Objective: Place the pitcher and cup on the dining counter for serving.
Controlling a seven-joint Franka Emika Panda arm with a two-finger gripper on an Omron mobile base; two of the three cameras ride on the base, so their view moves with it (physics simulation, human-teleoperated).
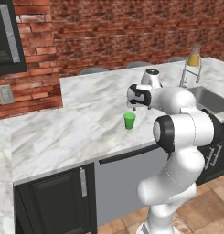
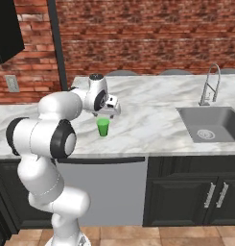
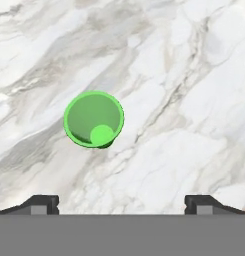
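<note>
1 cup (image 1: 129, 120) stands upright on the dining counter (image 1: 63, 132) just below the pincer (image 1: 134, 108) (jaws apart).

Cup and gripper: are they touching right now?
Apart. In the hand view, the open gripper looks straight down on the cup, and bare marble of the dining counter separates its rim from both fingertips. The cup stands upright.
</note>
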